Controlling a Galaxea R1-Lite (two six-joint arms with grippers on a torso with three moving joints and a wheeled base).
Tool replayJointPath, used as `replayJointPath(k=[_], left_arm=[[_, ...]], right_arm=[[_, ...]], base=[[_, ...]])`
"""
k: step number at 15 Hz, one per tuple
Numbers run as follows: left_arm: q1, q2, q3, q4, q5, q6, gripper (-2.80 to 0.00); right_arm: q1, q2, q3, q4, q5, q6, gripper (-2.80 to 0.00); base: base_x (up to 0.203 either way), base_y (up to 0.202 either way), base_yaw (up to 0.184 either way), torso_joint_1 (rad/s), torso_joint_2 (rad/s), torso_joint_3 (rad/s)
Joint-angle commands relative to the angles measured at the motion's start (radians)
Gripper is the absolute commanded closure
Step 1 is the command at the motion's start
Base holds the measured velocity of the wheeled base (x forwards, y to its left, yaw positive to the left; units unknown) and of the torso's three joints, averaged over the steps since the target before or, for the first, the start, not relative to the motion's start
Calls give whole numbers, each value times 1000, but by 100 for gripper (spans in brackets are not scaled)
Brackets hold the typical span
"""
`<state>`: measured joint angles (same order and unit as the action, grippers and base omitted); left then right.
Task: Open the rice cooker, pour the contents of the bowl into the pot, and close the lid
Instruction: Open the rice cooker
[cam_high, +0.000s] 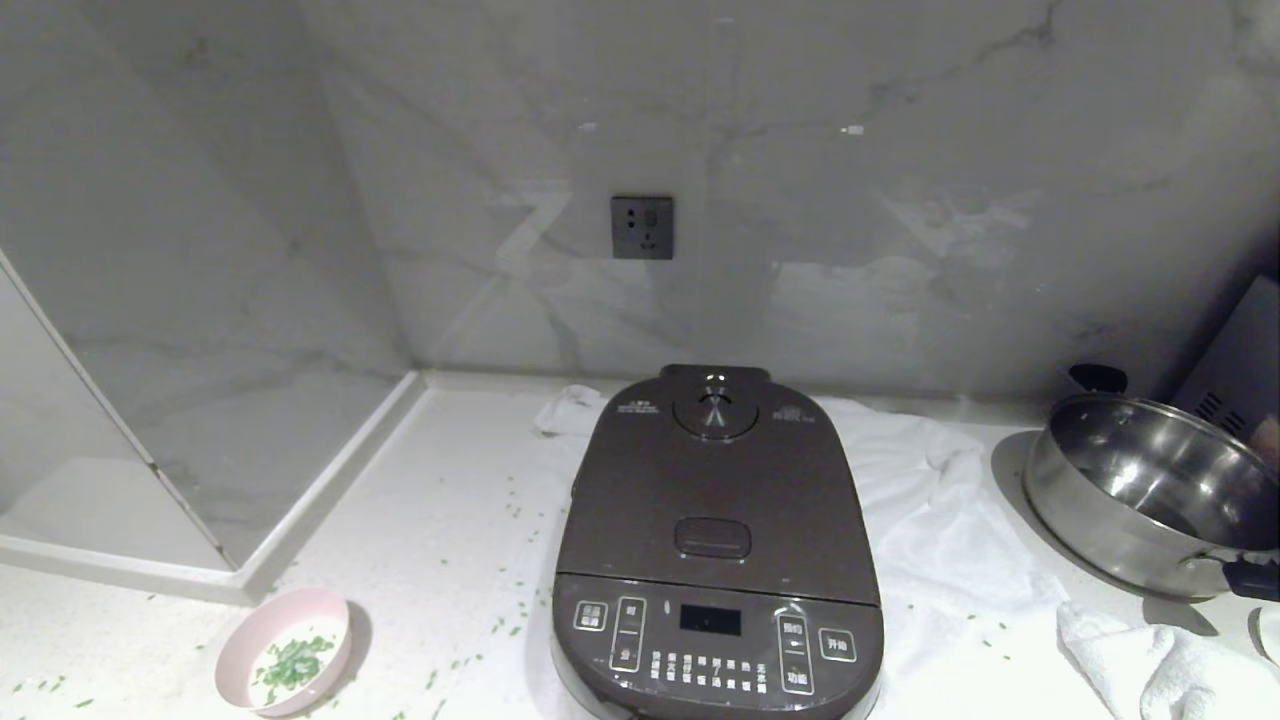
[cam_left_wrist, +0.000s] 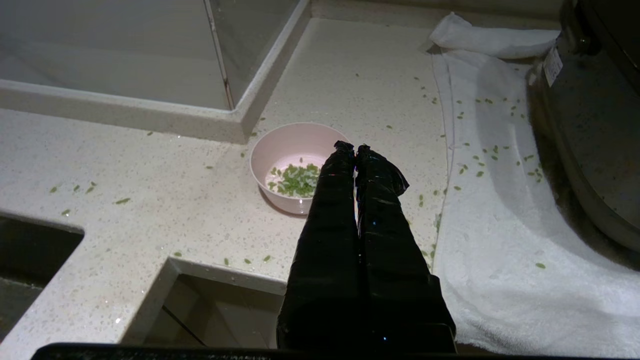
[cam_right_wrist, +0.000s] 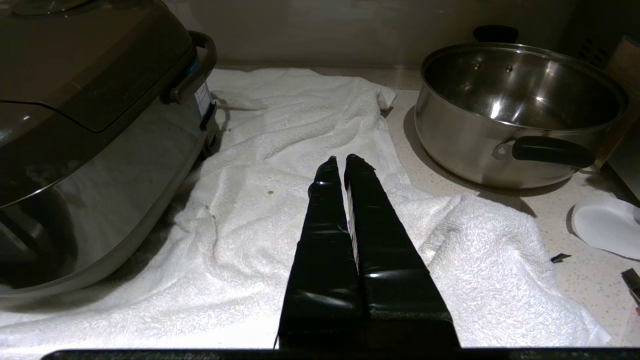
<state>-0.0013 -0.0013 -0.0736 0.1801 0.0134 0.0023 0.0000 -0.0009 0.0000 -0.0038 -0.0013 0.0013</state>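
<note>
Lid (cam_high: 715, 480): shut, centre frame; you press its latch (cam_high: 712, 537).
Bowl (cam_high: 285, 663): lower left, light, smooth; you pinch its rim.
Left gripper (cam_left_wrist: 355, 146): fingers together, empty.
Right gripper (cam_right_wrist: 344, 159): the same.

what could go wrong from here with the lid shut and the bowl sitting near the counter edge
1. The pink bowl sits near the counter's front edge; a clumsy approach might knock it off.
2. Scallion bits already litter the counter, so pouring may spill more.
3. The rice cooker rests on a loose white towel and might shift when its latch is pushed.
</note>
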Motion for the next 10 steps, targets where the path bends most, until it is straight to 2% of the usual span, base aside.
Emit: replayJointPath(k=[1,10], left_arm=[[0,0,0,1,0,1,0],[1,0,0,1,0,-1,0]], right_arm=[[0,1,0,-1,0,2,0],[-1,1,0,-1,0,4,0]], base=[[0,0,0,0,0,0],[0,0,0,0,0,0]])
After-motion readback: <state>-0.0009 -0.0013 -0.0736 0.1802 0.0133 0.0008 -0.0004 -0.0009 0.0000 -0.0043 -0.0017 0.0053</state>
